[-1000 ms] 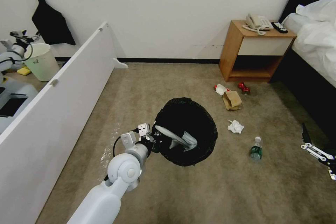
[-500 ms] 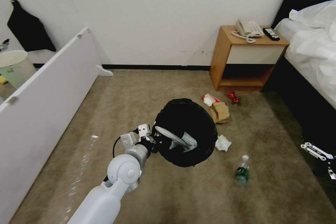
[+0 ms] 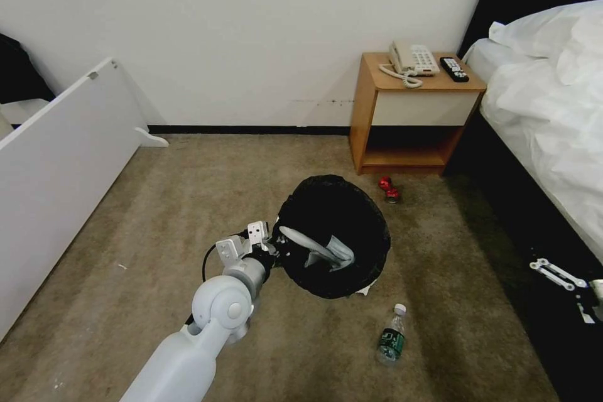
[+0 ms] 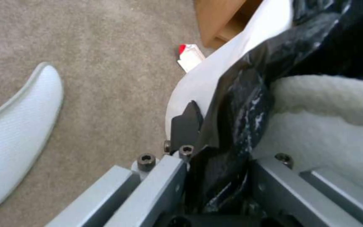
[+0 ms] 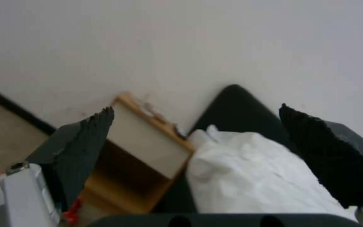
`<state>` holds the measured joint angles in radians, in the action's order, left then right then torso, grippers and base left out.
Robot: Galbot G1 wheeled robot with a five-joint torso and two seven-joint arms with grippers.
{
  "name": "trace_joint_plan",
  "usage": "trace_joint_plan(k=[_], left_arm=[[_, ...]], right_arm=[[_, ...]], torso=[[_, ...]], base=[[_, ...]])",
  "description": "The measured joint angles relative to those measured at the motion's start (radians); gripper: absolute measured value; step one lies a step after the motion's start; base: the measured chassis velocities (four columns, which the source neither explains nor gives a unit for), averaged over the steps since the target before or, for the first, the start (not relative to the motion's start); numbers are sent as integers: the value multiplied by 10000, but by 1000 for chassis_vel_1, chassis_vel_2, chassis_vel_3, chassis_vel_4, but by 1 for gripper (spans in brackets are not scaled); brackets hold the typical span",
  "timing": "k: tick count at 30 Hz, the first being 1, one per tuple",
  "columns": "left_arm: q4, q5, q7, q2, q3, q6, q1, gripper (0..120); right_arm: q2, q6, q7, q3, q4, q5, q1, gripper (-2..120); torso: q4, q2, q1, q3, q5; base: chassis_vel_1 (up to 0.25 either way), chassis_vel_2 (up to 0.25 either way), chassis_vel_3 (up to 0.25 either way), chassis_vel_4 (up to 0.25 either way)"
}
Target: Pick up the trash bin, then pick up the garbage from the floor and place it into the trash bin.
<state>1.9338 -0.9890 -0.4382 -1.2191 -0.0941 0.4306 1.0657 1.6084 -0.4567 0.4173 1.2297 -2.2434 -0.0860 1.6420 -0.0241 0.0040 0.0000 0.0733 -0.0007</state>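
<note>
Swinging right, the robot is bringing the nightstand (image 3: 411, 114) closer while the left gripper (image 3: 282, 250) is staying clamped on the light, bag-lined trash bin's (image 3: 336, 235) rim, right gripper (image 5: 198, 151) hanging open, thin plastic bottle (image 3: 391, 342) lying just beside, best pinched mid-body.

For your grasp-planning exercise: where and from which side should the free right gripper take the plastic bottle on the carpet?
Grip the plastic bottle across its body, coming from above. It lies flat on the carpet, cap toward the trash bin, with bare carpet on both long sides for the right gripper.
</note>
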Motion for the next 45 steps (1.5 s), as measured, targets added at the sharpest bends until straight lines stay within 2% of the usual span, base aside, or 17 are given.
trace_joint_plan(k=[8,17,45], left_arm=[[69,-21,-24,78,-101,49,42,0],[229,-47,-22,236,-219,56,174,0],[322,25,18,262,-288,33,275,0]], right_arm=[[-2,288,117,-1457,-235,-1126,370,100],[-2,340,161,-1485,-344,-1287,470,100],[-3,259,258,-1354,-399,-1194,522,100]], torso=[[-2,1,0,2,7],[-3,1,0,2,6],[-3,0,0,2,8]], base=[[20,9,-12,-4],[0,0,0,0],[22,21,-24,-21]])
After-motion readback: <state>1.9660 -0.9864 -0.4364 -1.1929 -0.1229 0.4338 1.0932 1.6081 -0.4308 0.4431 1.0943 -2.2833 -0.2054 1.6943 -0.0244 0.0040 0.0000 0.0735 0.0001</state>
